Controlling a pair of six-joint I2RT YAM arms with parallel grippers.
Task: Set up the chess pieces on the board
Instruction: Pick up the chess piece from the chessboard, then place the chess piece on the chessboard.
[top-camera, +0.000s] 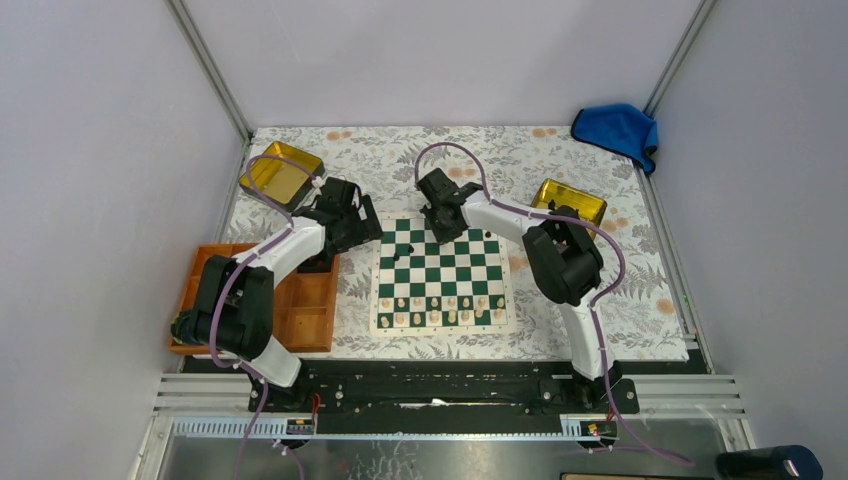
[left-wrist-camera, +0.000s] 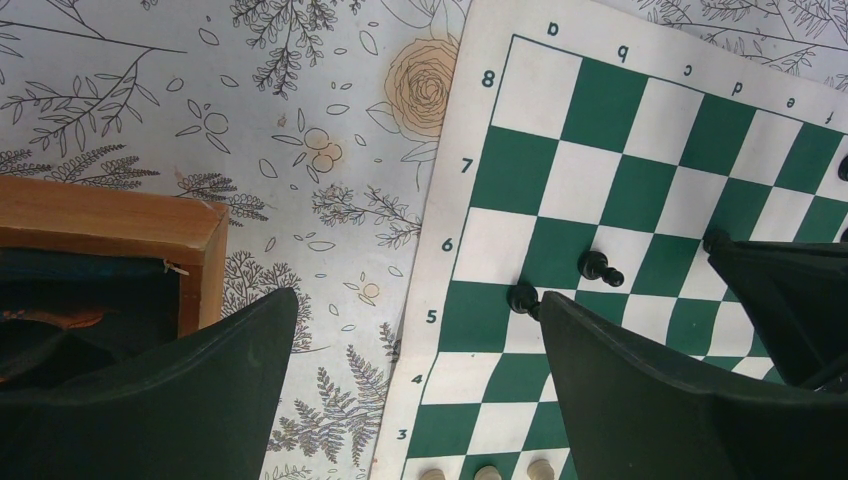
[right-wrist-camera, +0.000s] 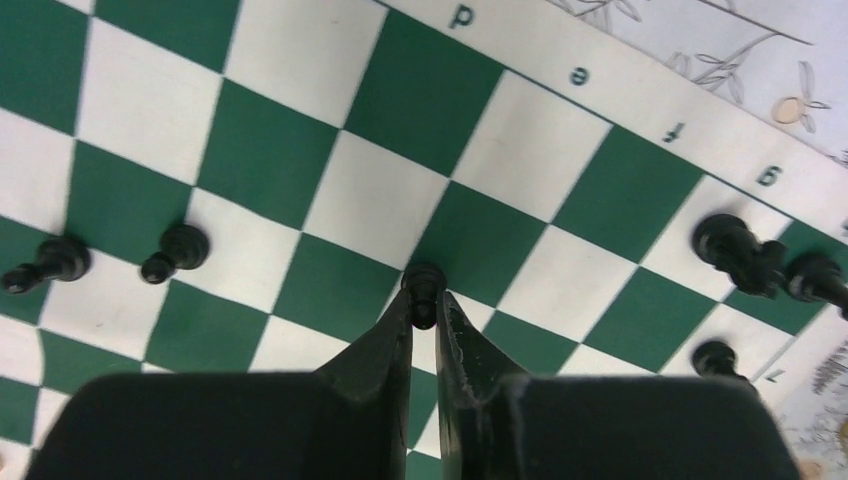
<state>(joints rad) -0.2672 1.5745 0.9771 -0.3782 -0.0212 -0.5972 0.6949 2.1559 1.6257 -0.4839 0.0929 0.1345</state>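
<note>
Our right gripper (right-wrist-camera: 425, 312) pinches a small black pawn (right-wrist-camera: 424, 280) at the far rows of the green-and-white chessboard (top-camera: 440, 262); left gripper (left-wrist-camera: 415, 310) wide open, empty. Near cream pieces (top-camera: 445, 308) look done. Only approx five other black pieces (right-wrist-camera: 175, 250) on board, so we reckon most is left.

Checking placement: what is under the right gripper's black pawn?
The chessboard, where green and white squares meet. The right gripper's black pawn covers its own base, so contact is hidden.

Left gripper (left-wrist-camera: 418, 300) jaws wide apart, straddling board (left-wrist-camera: 640, 180) left edge. A few black pawns (left-wrist-camera: 597, 265) on board, one just beside right fingertip (left-wrist-camera: 600, 340). Orange tray (left-wrist-camera: 110, 215) corner at left.
</note>
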